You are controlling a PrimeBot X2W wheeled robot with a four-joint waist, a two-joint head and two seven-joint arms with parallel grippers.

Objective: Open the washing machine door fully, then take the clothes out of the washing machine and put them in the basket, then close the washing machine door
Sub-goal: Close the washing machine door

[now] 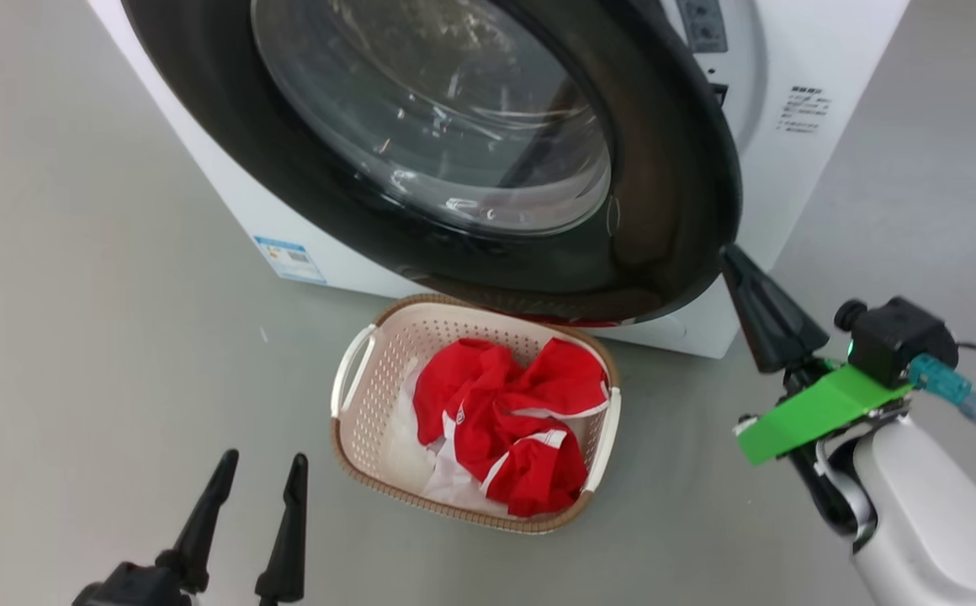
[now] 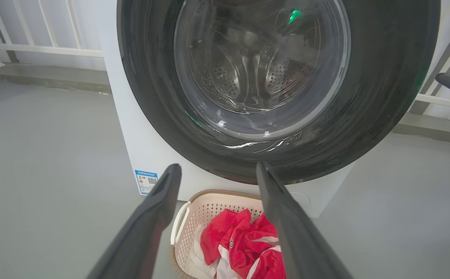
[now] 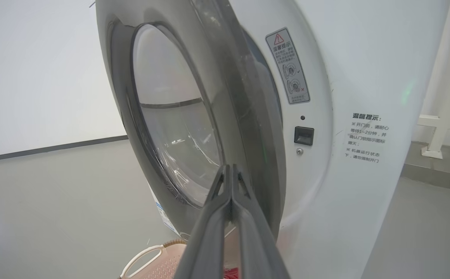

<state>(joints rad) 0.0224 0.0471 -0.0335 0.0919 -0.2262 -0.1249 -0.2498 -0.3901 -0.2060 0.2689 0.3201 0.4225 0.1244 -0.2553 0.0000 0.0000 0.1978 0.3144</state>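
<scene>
The right fingers (image 1: 757,311), pressed together, have their tip at the rim of the door (image 1: 673,168), perhaps touching it; the door stands ajar. The left fingers (image 1: 210,505) are wide apart, holding nothing. Just right of them, the clothes (image 1: 505,412) lie in the basket (image 1: 374,396).

Grey floor (image 1: 101,278), white railing (image 2: 35,49), pale wall (image 3: 35,69).
The railing stood on a raised grey kerb (image 2: 50,75); a dark strip (image 3: 54,147) ran along the wall's foot.
</scene>
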